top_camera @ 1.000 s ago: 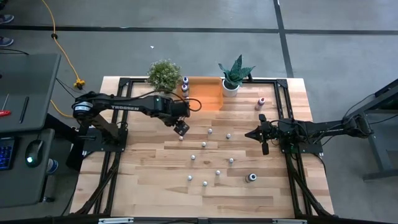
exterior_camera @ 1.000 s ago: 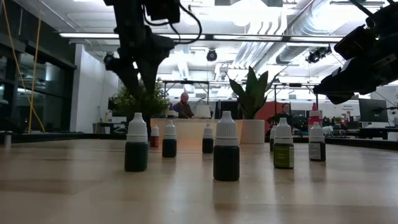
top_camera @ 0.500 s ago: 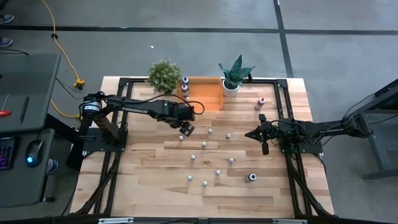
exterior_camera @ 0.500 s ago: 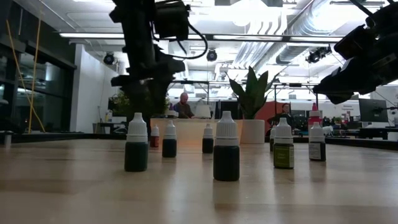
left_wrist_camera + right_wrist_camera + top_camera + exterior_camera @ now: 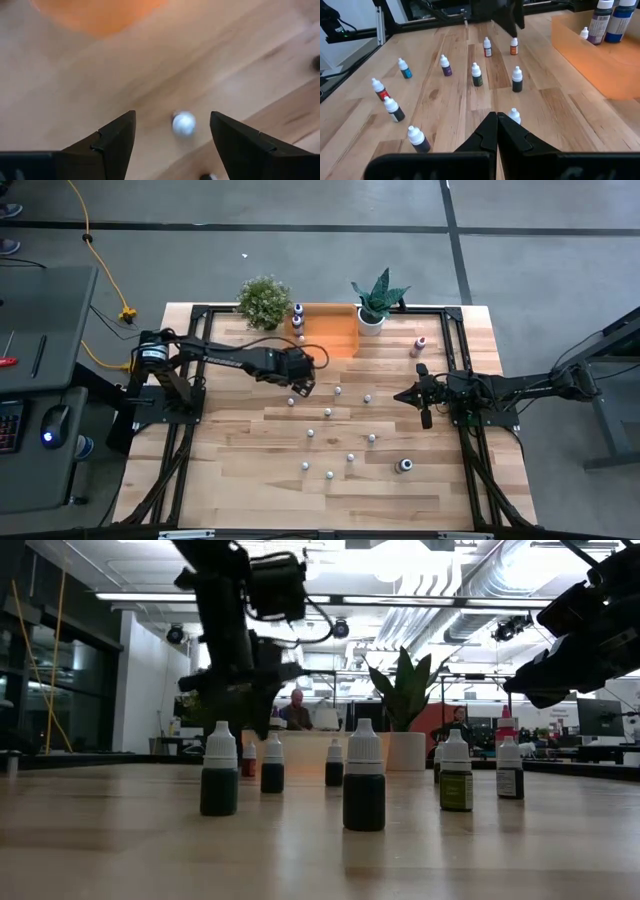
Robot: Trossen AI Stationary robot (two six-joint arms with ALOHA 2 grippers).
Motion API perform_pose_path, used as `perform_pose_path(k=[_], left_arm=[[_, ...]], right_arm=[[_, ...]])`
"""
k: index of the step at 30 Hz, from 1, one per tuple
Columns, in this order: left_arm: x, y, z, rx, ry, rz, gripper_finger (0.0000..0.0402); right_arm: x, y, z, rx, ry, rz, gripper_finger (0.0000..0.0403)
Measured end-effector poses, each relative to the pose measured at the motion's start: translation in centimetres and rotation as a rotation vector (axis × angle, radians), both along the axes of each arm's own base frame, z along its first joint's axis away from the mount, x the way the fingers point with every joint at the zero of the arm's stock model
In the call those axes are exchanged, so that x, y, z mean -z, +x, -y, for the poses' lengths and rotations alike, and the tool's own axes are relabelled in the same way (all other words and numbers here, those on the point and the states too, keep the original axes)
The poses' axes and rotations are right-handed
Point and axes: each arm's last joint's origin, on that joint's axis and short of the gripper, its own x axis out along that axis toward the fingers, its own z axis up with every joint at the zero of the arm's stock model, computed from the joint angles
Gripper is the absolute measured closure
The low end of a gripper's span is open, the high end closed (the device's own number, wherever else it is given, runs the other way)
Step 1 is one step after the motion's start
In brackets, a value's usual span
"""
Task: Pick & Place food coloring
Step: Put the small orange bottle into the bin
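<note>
Figure legend: Left gripper (image 5: 297, 387), left of centre in the overhead frame, hangs with its jaws spread and empty above one small bottle (image 5: 183, 123); in the wrist frame the white cap shows between the two dark fingers (image 5: 114, 142), not touched by either. The remaining bottles (image 5: 328, 442) stand scattered across the middle of the wooden table (image 5: 240, 470), well apart from one another, and several already sit in the orange tray (image 5: 332, 330) at upper centre, between the two potted plants (image 5: 265, 300). Right gripper (image 5: 424, 396), at centre right, waits with its jaws clenched on nothing. Judged by look, each bottle is light, stiff plastic, smooth, narrow-based and so easily toppled; the soundest hold seems to be across the body just below the cap, jaws coming straight down and closing gently
</note>
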Motion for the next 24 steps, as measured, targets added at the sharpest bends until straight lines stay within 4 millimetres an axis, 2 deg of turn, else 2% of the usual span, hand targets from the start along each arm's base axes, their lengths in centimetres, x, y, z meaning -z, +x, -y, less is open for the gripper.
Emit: perform_pose_path(k=[9,17,24], left_arm=[[1.9,-0.5,1.7,-0.040,0.052,0.051,0.0151],[2.4,-0.7,2.0,-0.046,0.060,0.062,0.0154],[2.4,-0.6,2.0,-0.030,0.057,0.068,0.0199]], right_arm=[[0.0,0.0,0.0,0.000,0.000,0.000,0.0402],[0.0,0.0,0.0,0.000,0.000,0.000,0.0402],[0.0,0.0,0.0,0.000,0.000,0.000,0.0402]])
